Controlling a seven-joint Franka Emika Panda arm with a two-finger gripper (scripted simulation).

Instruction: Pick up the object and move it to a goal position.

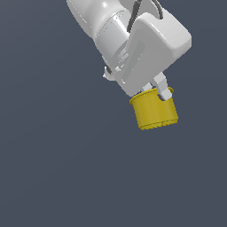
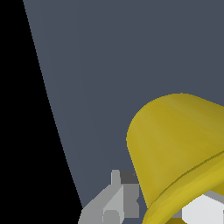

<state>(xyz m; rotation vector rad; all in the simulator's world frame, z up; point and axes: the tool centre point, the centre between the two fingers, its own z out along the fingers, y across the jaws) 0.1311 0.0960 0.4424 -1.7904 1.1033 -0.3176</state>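
Observation:
The yellow cup (image 1: 155, 111) hangs tilted from my gripper (image 1: 156, 91), with its open rim up against the white hand. One finger (image 1: 163, 90) comes down over the cup's rim on the outside; the other is hidden behind or inside the wall. The jaws are shut on the cup's thin wall. The cup is held up, with nothing touching it below. In the wrist view the cup (image 2: 179, 144) fills the lower corner, with a grey finger (image 2: 114, 201) beside it and a light finger pad (image 2: 203, 211) inside the rim.
A plain dark grey-blue surface (image 1: 53, 168) fills the exterior view. In the wrist view this surface (image 2: 113, 65) ends at a straight edge, with black beyond it.

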